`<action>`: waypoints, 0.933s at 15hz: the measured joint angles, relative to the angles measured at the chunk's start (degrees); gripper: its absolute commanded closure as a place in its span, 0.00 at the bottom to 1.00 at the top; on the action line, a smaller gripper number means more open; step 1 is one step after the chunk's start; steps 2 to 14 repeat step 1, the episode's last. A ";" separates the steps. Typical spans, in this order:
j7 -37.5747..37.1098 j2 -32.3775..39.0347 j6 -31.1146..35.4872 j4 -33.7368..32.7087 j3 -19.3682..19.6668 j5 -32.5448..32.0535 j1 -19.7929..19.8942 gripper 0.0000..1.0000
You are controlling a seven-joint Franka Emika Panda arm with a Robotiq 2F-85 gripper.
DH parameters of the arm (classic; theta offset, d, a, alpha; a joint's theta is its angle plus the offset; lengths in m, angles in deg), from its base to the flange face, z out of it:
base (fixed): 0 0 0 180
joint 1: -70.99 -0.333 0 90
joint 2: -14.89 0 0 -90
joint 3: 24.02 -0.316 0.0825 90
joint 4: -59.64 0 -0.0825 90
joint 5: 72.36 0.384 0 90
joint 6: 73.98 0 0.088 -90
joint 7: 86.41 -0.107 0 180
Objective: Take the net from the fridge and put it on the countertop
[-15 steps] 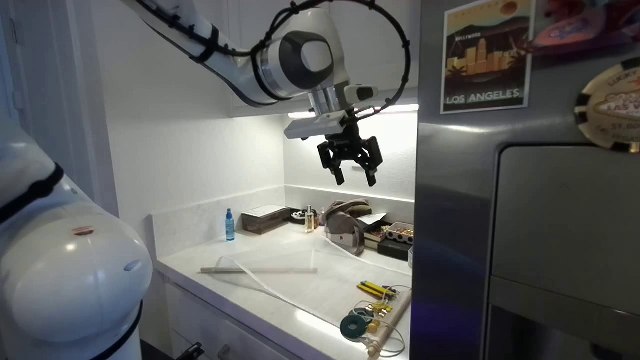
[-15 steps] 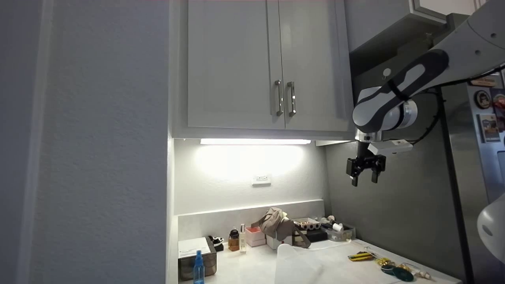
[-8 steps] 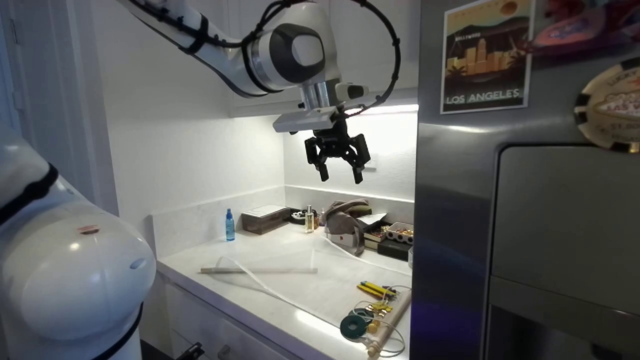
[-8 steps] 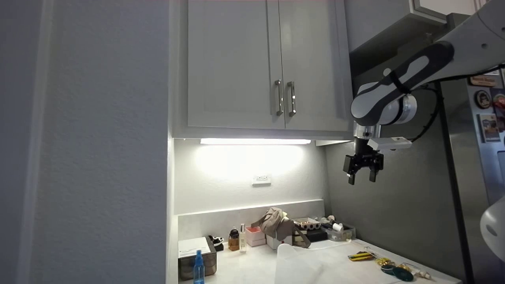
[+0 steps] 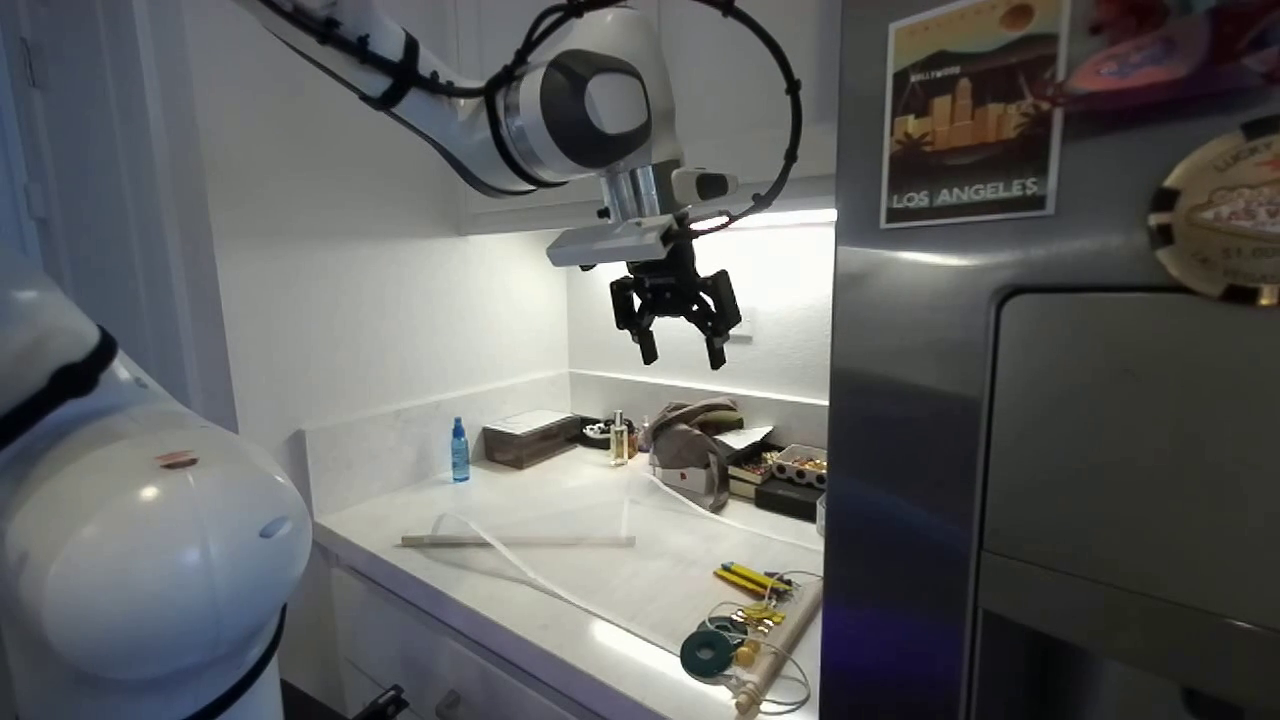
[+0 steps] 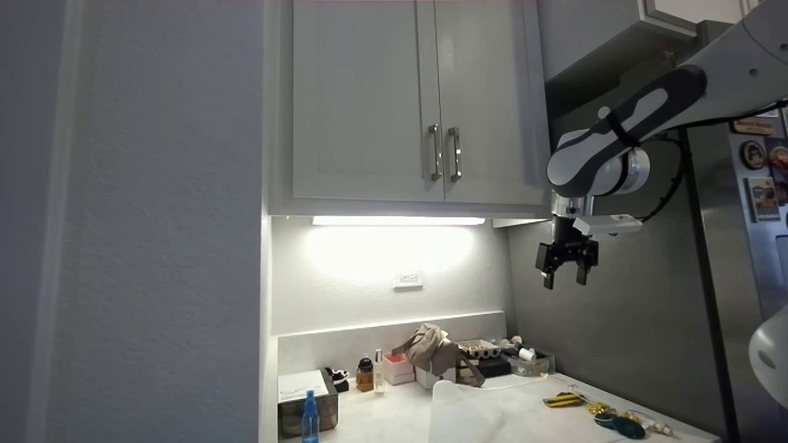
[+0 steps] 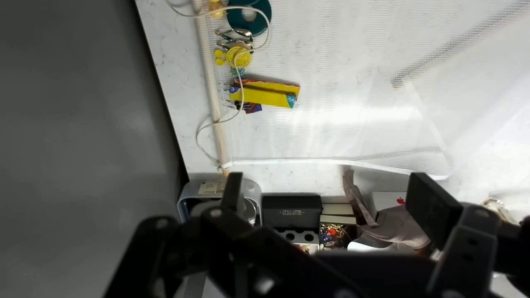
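Robotiq gripper (image 5: 682, 358) — jaws parted wide — hangs well above the white countertop (image 5: 400, 507), where the sheer, rod-edged net (image 7: 352, 74) lies spread out, one side near the stainless-steel fridge (image 5: 910, 430).

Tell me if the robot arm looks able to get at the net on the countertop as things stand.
Probably yes: the open gripper hangs above the countertop with nothing visible between it and the net, though the yellow item appears to lie on the mesh and might get dragged along.

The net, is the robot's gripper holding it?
No, the net lies on the countertop and the gripper hangs above it, open and empty.
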 measured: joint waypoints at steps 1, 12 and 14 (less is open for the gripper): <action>0.00 0.00 0.00 0.00 0.00 0.00 0.00 0.00; 0.00 0.00 0.00 0.00 0.00 0.00 0.00 0.00; 0.00 0.00 0.00 0.00 0.00 0.00 0.00 0.00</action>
